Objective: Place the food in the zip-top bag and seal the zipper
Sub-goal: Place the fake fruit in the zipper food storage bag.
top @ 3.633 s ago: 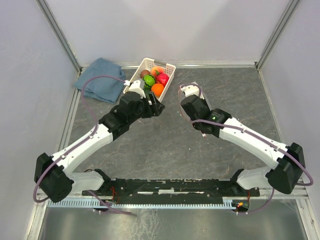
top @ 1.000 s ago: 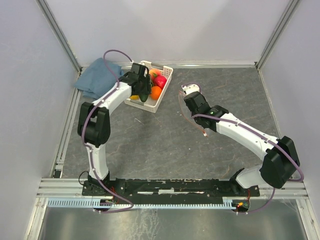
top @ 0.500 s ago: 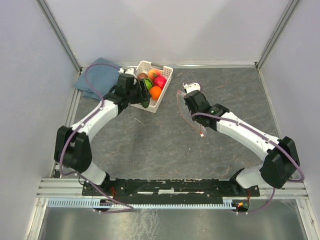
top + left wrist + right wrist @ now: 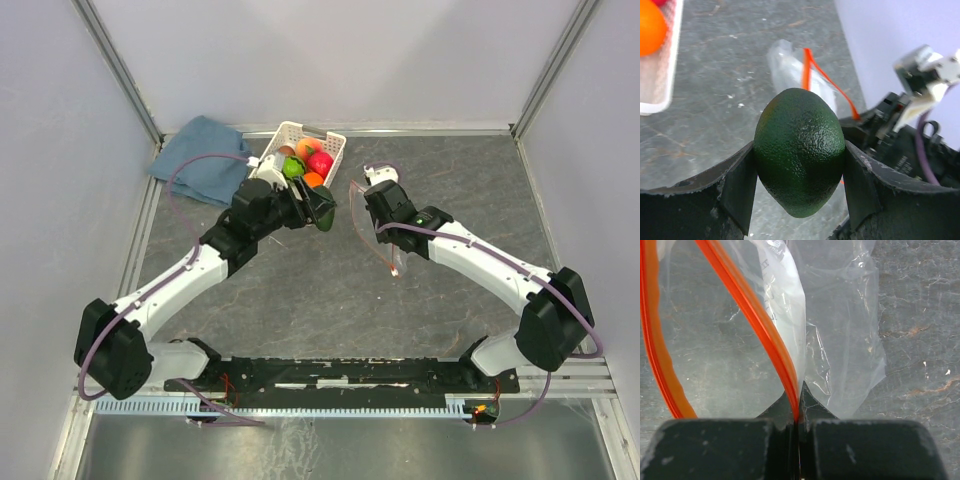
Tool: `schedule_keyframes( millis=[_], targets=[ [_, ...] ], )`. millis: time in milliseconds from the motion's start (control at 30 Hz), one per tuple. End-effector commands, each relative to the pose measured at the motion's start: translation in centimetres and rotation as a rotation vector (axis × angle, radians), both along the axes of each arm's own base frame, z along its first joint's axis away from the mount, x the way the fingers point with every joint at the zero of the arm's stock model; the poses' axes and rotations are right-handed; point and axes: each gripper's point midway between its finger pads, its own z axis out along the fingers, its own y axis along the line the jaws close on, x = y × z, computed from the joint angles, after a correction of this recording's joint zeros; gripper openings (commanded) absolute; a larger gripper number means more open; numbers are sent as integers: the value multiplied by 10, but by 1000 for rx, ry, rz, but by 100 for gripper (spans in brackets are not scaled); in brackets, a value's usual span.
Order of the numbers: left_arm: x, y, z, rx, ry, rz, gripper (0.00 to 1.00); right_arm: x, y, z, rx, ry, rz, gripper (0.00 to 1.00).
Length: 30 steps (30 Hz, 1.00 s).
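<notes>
The left fingers [image 4: 737,187] clamp a dark green fruit [image 4: 800,150] between them, with the bag [image 4: 840,340] just beyond their tips. The right fingers [image 4: 775,440] pinch its orange strip [image 4: 757,320] at their tips, apparently holding the mouth open for the fruit.

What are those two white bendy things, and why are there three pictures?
They are two robot arms bolted to a grey table. One picture looks down from above. The other two come from little cameras on each wrist. The left gripper holds a dark green toy fruit. The right gripper is shut on the orange-red zipper of a clear zip-top bag, whose mouth hangs open. A white basket at the back holds more toy fruits, near a blue cloth.
</notes>
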Motion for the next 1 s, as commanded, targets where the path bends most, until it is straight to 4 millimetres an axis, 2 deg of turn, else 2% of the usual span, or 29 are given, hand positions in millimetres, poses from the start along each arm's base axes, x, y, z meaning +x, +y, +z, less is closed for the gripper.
schedule_keyframes(
  millis=[0, 233, 467, 667, 967],
  targets=[
    [-15, -21, 47, -201, -98, -22, 25, 10, 20, 24, 112, -54, -4, 2],
    [-26, -45, 48, -257, -99, -48, 25, 6, 32, 27, 186, -43, 10, 2],
    [-20, -59, 27, -245, -57, -38, 24, 1, 44, 31, 256, -35, 41, 2],
    [-8, -58, 9, -215, -37, 14, 24, -2, 52, 33, 296, -29, 58, 2],
    [7, -45, -39, -46, 43, 116, 24, -7, 57, 45, 349, -41, 93, 2]
  ],
)
